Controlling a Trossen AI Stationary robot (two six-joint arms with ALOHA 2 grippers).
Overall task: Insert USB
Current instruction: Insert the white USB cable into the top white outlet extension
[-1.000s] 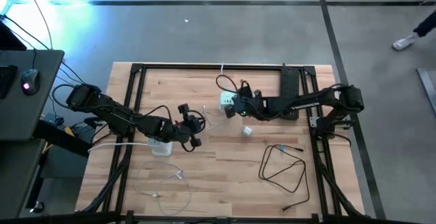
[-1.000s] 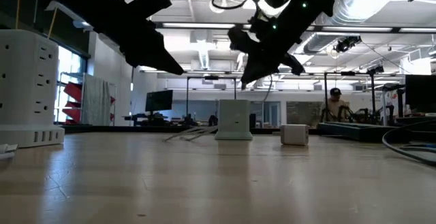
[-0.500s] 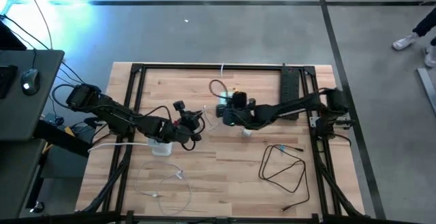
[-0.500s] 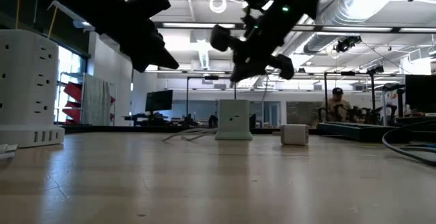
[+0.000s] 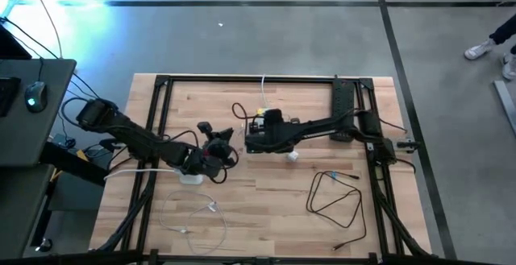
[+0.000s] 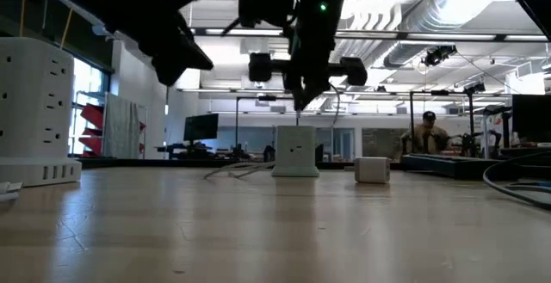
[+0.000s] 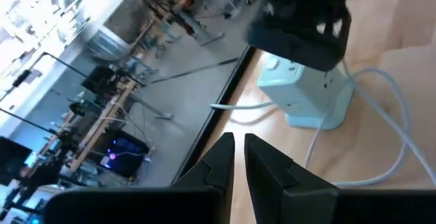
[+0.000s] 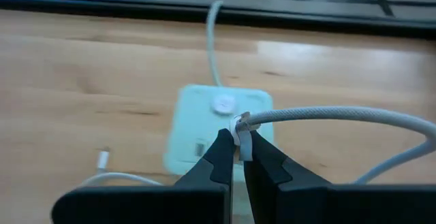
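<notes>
My right gripper (image 8: 238, 157) hovers over a white power cube (image 8: 204, 139), shut on the plug end of a grey braided cable (image 8: 340, 118). In the high view this gripper (image 5: 255, 131) covers most of the cube, and the cable loops (image 5: 239, 107) toward the near side. The cube (image 6: 295, 151) stands on the table with its white cord (image 8: 212, 40) running to the far edge. My left gripper (image 5: 219, 151) hangs left of the cube with nothing between its fingers (image 7: 238, 157), which stand a narrow slit apart. My right gripper pinches the cable's white plug end (image 8: 240, 130) between its two fingertips. The cable leaves the fingers sideways, so the fingers lie across it. Plug and cable are lifted clear, above the cube's top face.
A tall white outlet tower (image 6: 34, 111) stands under my left arm (image 5: 190, 175). A small white charger block (image 5: 292, 155) lies just near of the cube. A black cable loop (image 5: 334, 199) and a thin clear cable (image 5: 197, 213) lie toward the near edge. A black power strip (image 5: 343, 104) sits far right.
My right gripper has barely travelled, still holding the cable end above the white cube. My left gripper has drawn back a little toward the left.
</notes>
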